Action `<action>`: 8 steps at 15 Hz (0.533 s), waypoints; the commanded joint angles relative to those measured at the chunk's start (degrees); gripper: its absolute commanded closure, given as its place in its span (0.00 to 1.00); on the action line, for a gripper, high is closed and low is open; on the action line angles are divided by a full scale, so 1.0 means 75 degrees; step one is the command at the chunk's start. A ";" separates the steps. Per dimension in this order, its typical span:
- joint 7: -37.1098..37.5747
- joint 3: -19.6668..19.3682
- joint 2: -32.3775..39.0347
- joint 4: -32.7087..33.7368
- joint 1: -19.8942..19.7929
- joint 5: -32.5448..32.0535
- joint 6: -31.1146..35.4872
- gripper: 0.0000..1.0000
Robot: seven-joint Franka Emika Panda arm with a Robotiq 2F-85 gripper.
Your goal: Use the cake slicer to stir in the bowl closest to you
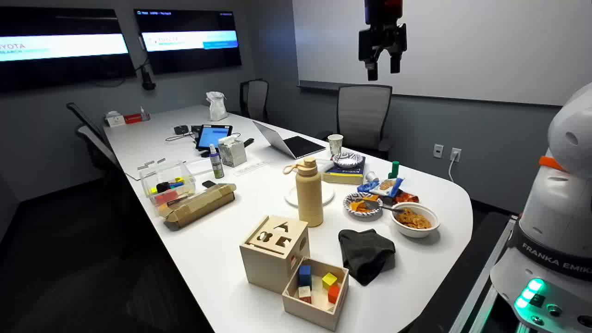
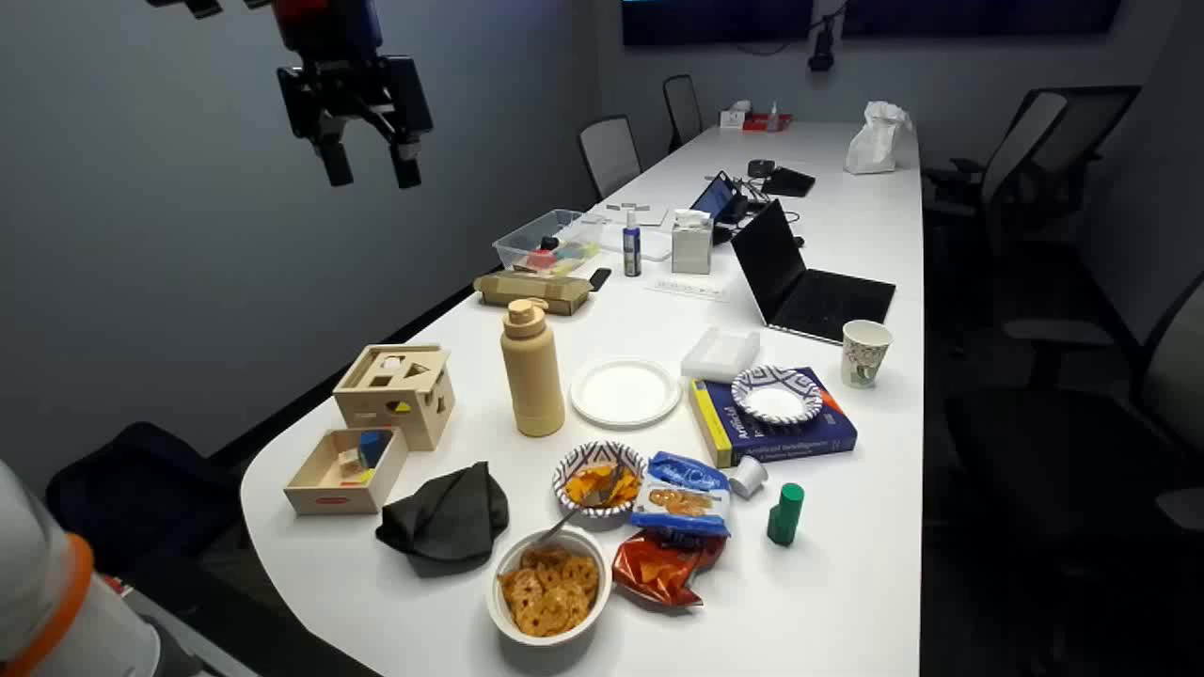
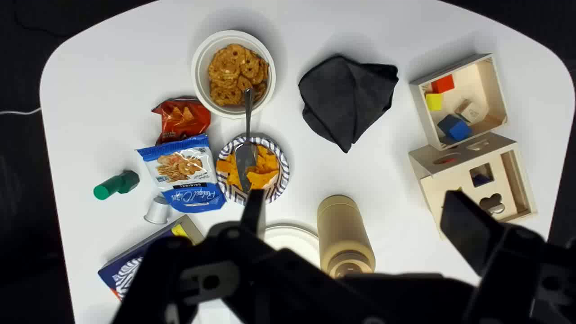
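Slicer point(image 3: 246, 152) runs from the patterned bowl point(image 3: 282, 168) to the white bowl point(image 3: 200, 74) just beside it, the one to stir; I see the tool point(image 2: 372, 171) well above, fingers apart, empty; pinch that slim handle too low and, I fear, the white bowl could tip

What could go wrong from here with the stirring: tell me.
Lifting the cake slicer could flick orange chips out, since its blade lies on them. Its handle reaches over the white bowl, so the claw might bump that bowl. The tall bottle standing nearby might get knocked over.
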 commanded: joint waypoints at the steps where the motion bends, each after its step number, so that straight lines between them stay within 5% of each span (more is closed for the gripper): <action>1: 0.0023 -0.0035 0.0008 0.0031 0.0049 -0.0019 -0.0024 0.00; 8: -0.1268 -0.1079 0.0953 0.0068 -0.0013 0.0384 0.0432 0.00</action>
